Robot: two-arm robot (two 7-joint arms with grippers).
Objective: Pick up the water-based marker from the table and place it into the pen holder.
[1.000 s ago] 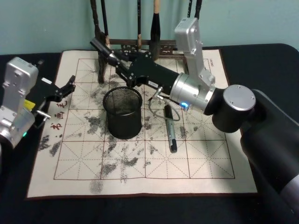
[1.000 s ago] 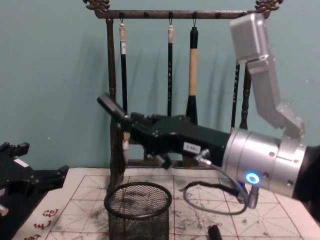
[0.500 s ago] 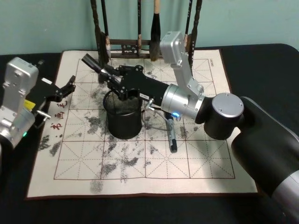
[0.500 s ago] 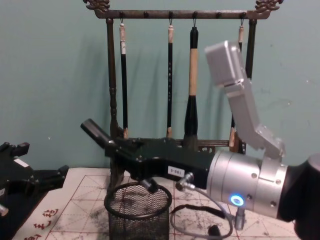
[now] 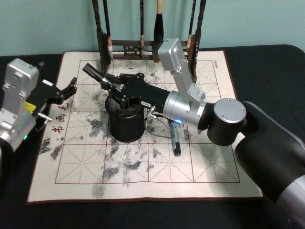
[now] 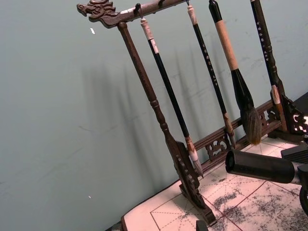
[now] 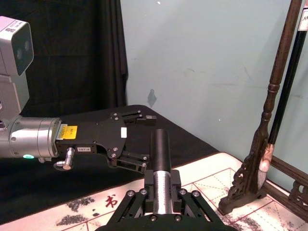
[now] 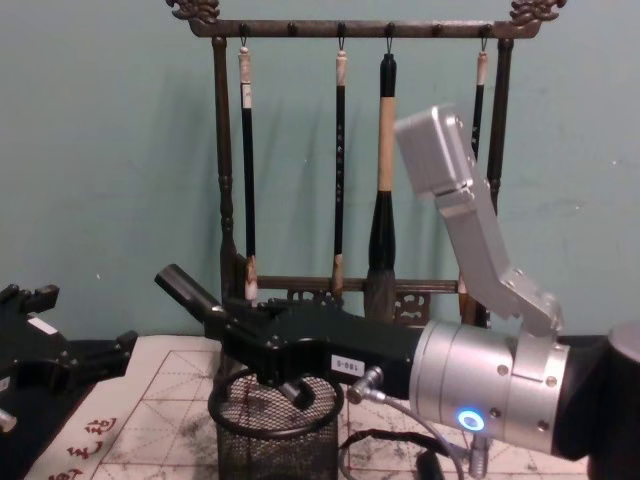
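My right gripper point(image 5: 112, 85) is shut on the water-based marker point(image 5: 95, 74), a black cap on a silver body, held tilted with the cap sticking up and to the left. It hovers just over the rim of the pen holder point(image 5: 125, 126), a black mesh cup on the mat. In the chest view the marker point(image 8: 185, 288) juts out of the right gripper point(image 8: 226, 323) directly above the pen holder point(image 8: 276, 436). The right wrist view looks along the marker point(image 7: 160, 150). My left gripper point(image 5: 69, 89) rests open at the mat's left edge.
A second dark pen point(image 5: 175, 137) lies on the stained grid mat point(image 5: 200, 162), right of the cup, under my right forearm. The wooden brush rack point(image 8: 350, 150) with hanging brushes stands close behind. Black table point(image 5: 267, 62) surrounds the mat.
My right arm has swung left and lowered, carrying the marker from in front of the rack to just above the pen holder. The left arm has stayed still.
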